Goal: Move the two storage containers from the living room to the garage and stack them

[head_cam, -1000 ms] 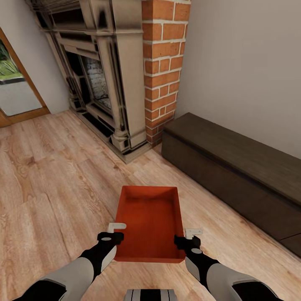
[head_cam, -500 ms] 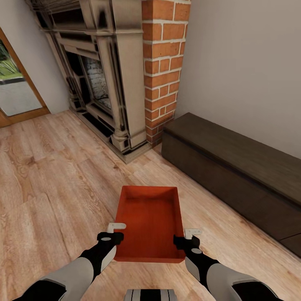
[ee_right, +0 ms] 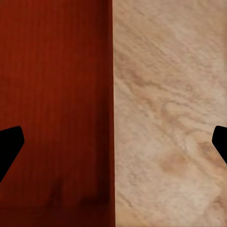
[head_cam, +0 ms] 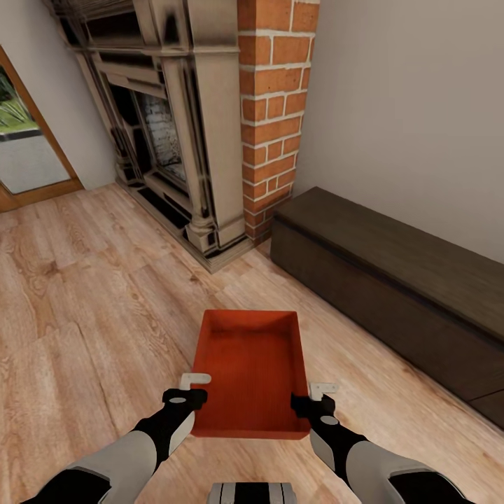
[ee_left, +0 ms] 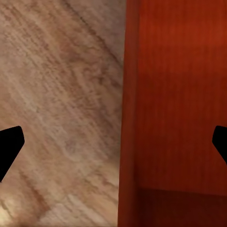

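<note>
On the wood floor (head_cam: 84, 294), one storage container (head_cam: 248, 371) sits with two spread tools straddling its side walls.

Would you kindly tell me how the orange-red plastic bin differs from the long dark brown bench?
The orange-red plastic bin is bright, open-topped and empty; the dark brown wooden bench is dull, with a closed flat top. The bin is shorter and clear of the pale wall; the bench runs along it. Both are rectangular.
</note>
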Controlling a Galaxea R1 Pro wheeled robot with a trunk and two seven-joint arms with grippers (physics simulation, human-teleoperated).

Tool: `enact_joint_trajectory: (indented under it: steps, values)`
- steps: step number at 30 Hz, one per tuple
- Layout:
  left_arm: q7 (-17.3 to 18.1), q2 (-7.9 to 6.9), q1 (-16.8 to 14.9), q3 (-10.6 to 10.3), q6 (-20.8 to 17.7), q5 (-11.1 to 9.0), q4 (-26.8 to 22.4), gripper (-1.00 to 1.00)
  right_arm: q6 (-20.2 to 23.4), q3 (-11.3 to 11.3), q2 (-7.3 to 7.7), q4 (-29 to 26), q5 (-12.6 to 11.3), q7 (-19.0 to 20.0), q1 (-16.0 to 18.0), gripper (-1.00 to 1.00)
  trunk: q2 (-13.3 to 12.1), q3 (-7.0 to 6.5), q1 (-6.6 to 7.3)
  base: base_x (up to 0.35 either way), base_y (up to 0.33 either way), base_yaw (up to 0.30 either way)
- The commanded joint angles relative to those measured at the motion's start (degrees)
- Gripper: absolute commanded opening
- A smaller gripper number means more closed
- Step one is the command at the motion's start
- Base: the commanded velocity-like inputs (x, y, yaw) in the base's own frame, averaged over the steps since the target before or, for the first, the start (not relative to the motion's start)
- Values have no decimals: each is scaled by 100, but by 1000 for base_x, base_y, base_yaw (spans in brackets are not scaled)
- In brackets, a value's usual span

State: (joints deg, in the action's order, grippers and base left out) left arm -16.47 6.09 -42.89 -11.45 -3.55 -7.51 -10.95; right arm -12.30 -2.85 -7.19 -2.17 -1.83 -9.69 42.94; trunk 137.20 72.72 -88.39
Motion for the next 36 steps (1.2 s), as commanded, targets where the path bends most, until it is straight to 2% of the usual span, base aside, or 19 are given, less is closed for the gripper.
enact_joint_trajectory:
  steps: [1,7,36]
  values:
    - [-32,-2,0,-51,-32,-58,-12,100,-17,-31,-1,6,-19,-23,4,100,43,22,-21,0,0,0]
    - [-31,-2,0,-51,-32,-58,-14,100,-18,-31,-4,6,-19,-21,4,100,284,130,-153,0,0,0]
    - [-78,-2,0,-42,-32,-58,-21,100,-18,-22,-4,6,-19,-6,4,100,284,130,-153,0,0,0]
